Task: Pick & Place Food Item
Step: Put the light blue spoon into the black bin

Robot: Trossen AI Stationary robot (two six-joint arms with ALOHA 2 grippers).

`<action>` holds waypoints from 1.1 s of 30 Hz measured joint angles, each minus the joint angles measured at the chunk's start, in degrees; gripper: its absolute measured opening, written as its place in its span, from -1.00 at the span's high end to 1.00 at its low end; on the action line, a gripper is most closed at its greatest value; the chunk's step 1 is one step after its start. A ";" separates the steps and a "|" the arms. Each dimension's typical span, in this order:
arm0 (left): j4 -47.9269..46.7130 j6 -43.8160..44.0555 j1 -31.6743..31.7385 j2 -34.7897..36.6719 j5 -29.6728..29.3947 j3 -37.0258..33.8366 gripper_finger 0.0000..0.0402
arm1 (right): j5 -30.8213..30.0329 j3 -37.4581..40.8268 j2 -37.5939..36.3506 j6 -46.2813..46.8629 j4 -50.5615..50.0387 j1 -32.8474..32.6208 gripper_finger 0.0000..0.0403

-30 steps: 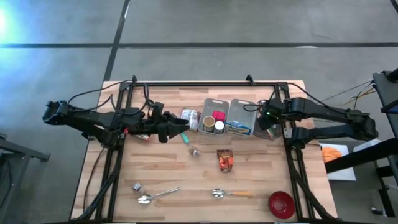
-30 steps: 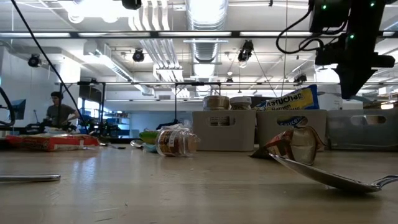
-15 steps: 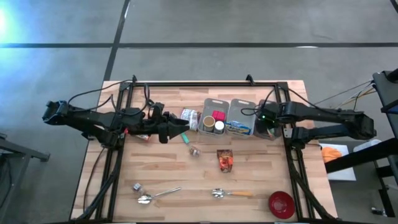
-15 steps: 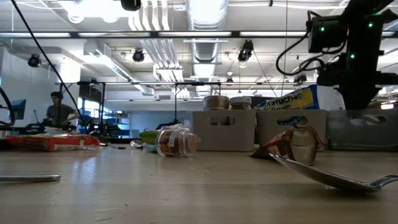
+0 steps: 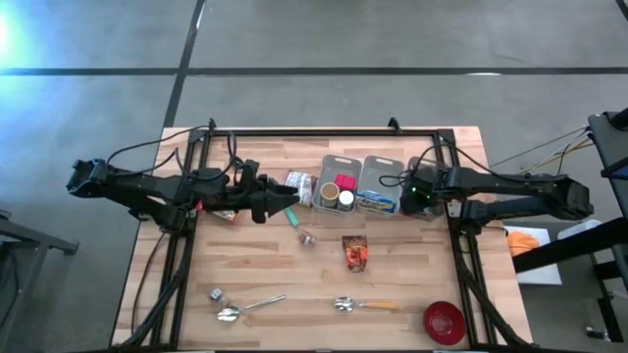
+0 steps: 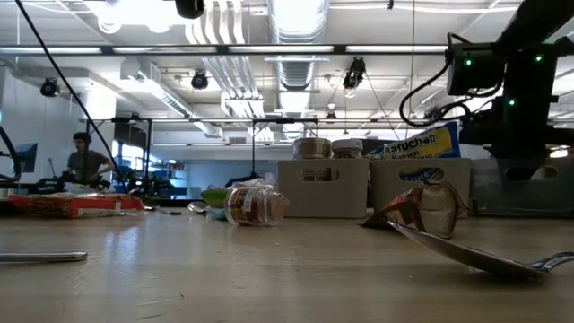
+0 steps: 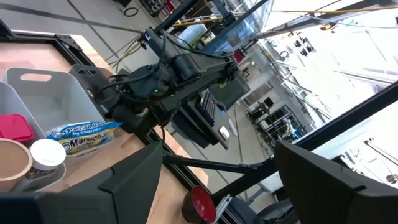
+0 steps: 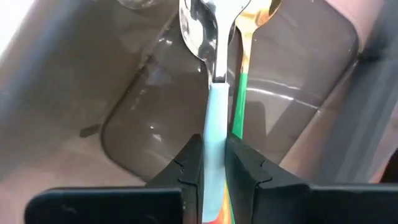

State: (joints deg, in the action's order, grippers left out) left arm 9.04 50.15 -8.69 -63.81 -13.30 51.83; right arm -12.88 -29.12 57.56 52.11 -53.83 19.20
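Observation:
My right gripper [image 8: 214, 158] points down into a grey bin [image 8: 134, 93] at the table's far right [image 5: 424, 206], shut on a spoon with a light-blue handle. A second spoon [image 8: 239, 106], with a green handle and a gold bowl, shows right beside it. An orange food packet [image 5: 355, 252] lies on the table's middle, and a noodle packet [image 5: 378, 202] stands in the neighbouring bin. My left gripper [image 5: 289, 201] is held level and open above the table, next to a snack pack [image 5: 301, 185], nothing between its fingers [image 7: 137, 180]. My right gripper pinches the light-blue handle [image 8: 215, 134] of the spoon between its two fingers, which come from above and lie along it. The silver bowl [image 8: 199, 25] points away from the fingers, down into the bin. Whether the bowl rests on the bin's floor I cannot tell.
A bin with two cans [image 5: 339, 194] stands beside the noodle bin. A small jar [image 5: 307, 237] lies on its side mid-table. Two spoons [image 5: 240, 309] [image 5: 368, 306] and a red bowl [image 5: 444, 322] sit near the front edge. A black frame [image 5: 324, 131] rings the table.
My right gripper has gone down with the spoon, sinking behind the wall of the far-right bin in the low view, still shut on the handle.

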 joint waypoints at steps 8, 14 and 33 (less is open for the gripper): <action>-0.02 -0.02 0.32 0.00 -0.04 0.00 -0.57 | 1.45 1.90 2.45 -2.60 3.56 2.32 0.83; -0.07 -0.02 0.37 0.00 -0.02 0.00 -0.57 | 1.53 1.46 4.25 -4.13 4.24 2.84 0.83; -0.40 0.92 0.44 0.00 1.45 0.00 -0.57 | 5.34 1.38 1.96 -6.28 4.97 2.83 -0.05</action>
State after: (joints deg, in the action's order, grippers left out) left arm 8.64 51.07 -8.25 -63.81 -11.85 51.83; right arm -7.54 -27.75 59.52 45.83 -48.86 22.03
